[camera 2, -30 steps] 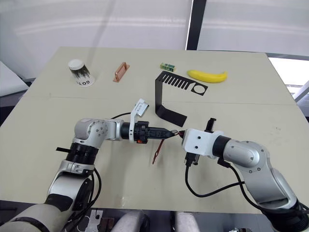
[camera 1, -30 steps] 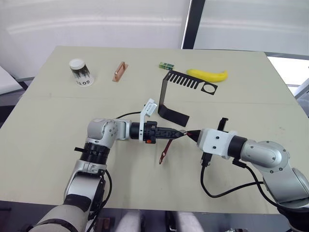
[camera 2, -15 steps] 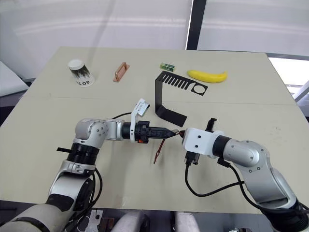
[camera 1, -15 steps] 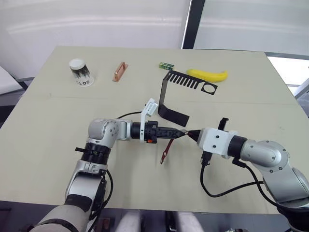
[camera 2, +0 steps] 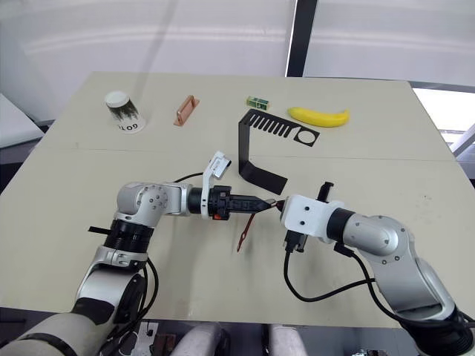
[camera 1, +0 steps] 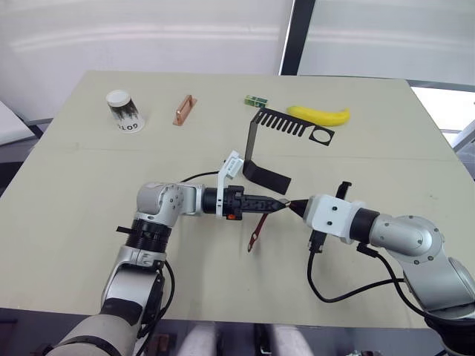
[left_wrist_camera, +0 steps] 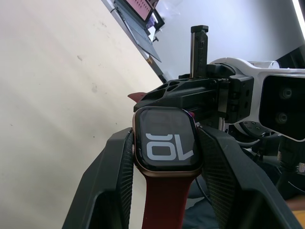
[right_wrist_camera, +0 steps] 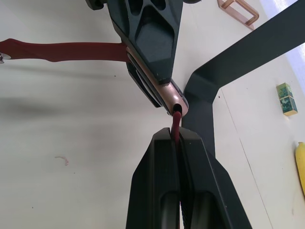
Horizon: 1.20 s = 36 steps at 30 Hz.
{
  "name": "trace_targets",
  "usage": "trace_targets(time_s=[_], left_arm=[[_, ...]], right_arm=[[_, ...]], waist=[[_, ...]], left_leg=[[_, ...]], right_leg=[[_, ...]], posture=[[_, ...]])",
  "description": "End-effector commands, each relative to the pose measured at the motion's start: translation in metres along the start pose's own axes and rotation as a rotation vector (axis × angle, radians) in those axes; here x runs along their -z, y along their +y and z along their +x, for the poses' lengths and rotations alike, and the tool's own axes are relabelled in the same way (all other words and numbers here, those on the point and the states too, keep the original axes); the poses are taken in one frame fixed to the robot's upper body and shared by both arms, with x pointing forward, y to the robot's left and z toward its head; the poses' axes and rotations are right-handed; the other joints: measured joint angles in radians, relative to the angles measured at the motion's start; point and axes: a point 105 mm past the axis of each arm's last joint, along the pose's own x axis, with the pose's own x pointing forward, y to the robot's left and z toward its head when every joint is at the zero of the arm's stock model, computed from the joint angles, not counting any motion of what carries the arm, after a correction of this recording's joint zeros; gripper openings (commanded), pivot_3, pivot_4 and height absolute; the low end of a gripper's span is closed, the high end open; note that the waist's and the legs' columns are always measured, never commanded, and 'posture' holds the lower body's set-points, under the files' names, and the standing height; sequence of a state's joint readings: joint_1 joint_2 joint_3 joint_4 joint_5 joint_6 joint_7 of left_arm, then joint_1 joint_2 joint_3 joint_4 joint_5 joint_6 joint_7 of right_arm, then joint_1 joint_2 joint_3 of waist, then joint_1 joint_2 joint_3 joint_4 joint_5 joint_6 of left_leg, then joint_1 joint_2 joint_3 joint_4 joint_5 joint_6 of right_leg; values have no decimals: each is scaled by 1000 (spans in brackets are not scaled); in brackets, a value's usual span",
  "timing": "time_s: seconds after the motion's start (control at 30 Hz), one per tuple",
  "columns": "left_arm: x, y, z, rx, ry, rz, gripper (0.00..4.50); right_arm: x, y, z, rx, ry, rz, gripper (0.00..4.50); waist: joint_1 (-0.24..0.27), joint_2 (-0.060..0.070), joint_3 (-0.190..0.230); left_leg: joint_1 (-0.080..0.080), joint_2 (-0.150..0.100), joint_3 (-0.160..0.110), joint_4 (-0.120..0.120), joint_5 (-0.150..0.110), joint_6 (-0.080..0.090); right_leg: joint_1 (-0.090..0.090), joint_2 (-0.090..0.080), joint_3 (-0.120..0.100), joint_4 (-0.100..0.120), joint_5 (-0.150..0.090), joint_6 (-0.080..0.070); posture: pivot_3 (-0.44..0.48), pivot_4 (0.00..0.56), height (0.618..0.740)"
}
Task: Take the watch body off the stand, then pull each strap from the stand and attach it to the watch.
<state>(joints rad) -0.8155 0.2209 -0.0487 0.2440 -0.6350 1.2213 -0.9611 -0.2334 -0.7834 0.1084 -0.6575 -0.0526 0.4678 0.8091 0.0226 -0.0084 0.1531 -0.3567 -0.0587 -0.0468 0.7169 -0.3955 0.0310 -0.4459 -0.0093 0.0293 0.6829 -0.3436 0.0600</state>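
The left tool [camera 1: 276, 205] is closed on the watch body [left_wrist_camera: 166, 142] above the table [camera 1: 74, 193], just in front of the stand [camera 1: 261, 152]. 1 strap [camera 1: 257, 229] hangs down from the watch. The right tool [right_wrist_camera: 177, 138] is pinched shut on the other strap [right_wrist_camera: 176, 123], whose end touches the watch.

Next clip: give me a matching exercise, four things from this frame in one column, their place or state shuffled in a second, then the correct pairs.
Things:
1. watch body
2. second strap
3. stand
4. banana

Places or states:
A. standing on the table with no straps hanging from it
B. pinched in the right hand, its tip at the watch body's edge
C. lying at the far side of the table, beside the stand's top arm
D. clamped in the left hand, with one strap already hanging from it

Pairs: 1-D, 2-B, 3-A, 4-C
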Motion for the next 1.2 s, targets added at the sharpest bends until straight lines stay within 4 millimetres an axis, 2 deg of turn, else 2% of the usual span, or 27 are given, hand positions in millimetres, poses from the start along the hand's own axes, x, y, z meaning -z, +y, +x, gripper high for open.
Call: trace_targets(time_s=[0.03, 1.2], left_arm=[[-10, -22, 10, 93, -1, 65, 1579], [-11, -24, 11, 101, 0, 66, 1579]], right_arm=[[-13, -4, -2, 24, -48, -24, 0], [-12, -5, 0, 26, -44, -24, 0]], waist=[[0, 0, 0], [0, 0, 0]], left_leg=[[0, 0, 0, 0, 0, 0], [0, 0, 0, 0, 0, 0]], right_leg=[[0, 0, 0, 0, 0, 0], [0, 0, 0, 0, 0, 0]], posture=[[0, 150, 740], [0, 150, 740]])
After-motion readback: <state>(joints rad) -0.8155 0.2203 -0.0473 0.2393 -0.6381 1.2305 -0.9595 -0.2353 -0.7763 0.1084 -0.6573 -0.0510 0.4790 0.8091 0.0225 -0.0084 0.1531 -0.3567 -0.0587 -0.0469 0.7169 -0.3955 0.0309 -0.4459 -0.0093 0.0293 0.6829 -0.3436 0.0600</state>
